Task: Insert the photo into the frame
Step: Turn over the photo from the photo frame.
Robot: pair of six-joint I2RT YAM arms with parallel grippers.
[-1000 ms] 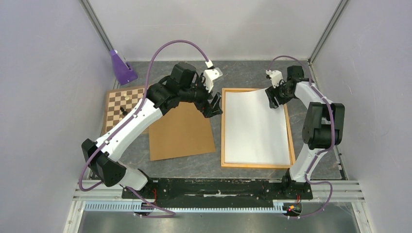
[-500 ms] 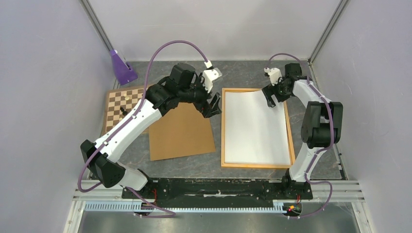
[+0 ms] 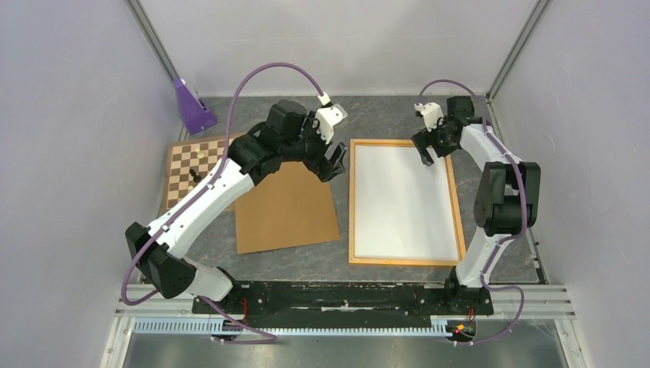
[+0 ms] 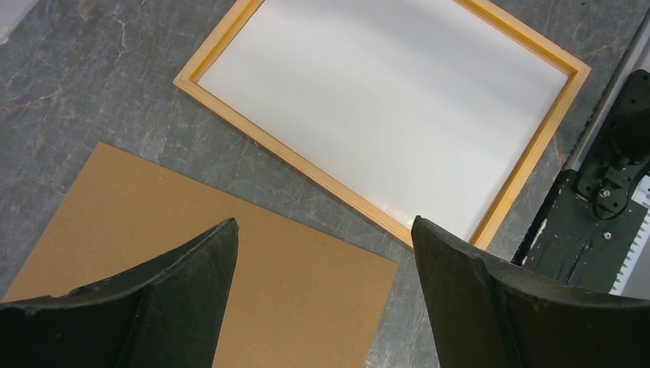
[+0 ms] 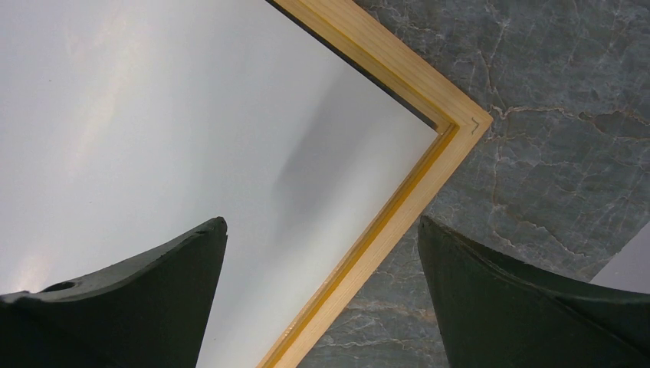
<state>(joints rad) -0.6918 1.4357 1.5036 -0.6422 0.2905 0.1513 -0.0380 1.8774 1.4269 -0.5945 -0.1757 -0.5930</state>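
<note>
Just let go with right end effector (image 3: 427,151), now wide over far corner of frame (image 3: 352,207) by worktop's right edge. Dropped photo (image 3: 402,203) flat inside, blank side up. Left end effector (image 3: 334,161) wide, empty. Probably leaves backing board (image 3: 283,211) to fit.

I'm seeing a brown backing board (image 3: 285,207) lying flat on the grey marbled table (image 3: 383,115). Just left of it, a brown-and-white chessboard (image 3: 182,180) is lying flat. 2 pieces are standing on it, a light chess piece (image 3: 201,154) and a dark chess piece (image 3: 194,175). A purple plastic wedge (image 3: 192,109) is sitting in the far-left corner.
</note>
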